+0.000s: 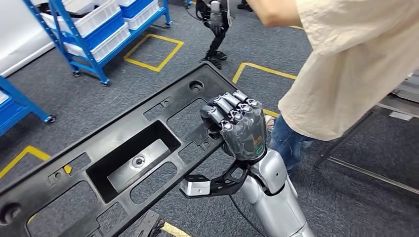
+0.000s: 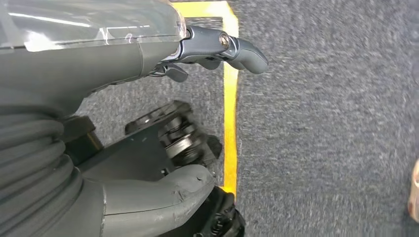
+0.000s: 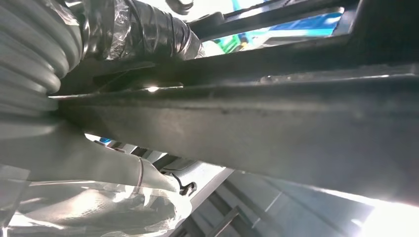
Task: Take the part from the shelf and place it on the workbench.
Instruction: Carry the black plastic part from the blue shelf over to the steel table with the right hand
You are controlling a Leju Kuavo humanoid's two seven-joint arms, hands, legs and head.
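- I read this as the carrying stretch: the part is off the shelf and not yet on the workbench, which I can't pick out with certainty.
- At ten o'clock in the head view stands the blue shelf (image 1: 94,34) with white bins, well apart from the part, so I judge we have turned away from it.
- The long black panel (image 1: 113,158) runs from eight o'clock up toward one o'clock, held clear above the carpet, tilted.
- My left hand (image 2: 148,148) hangs over the carpet beside a yellow floor line (image 2: 230,108); its thumb and one finger stick out, but I cannot tell if it holds anything.
- My right hand (image 1: 239,131), near centre, has its fingers wrapped over the panel's near edge, gripping it; the panel's edge (image 3: 247,128) crosses the right wrist view.
- At two o'clock a person (image 1: 346,64) stands just beside the panel's far end; I'd watch that end when swinging it.
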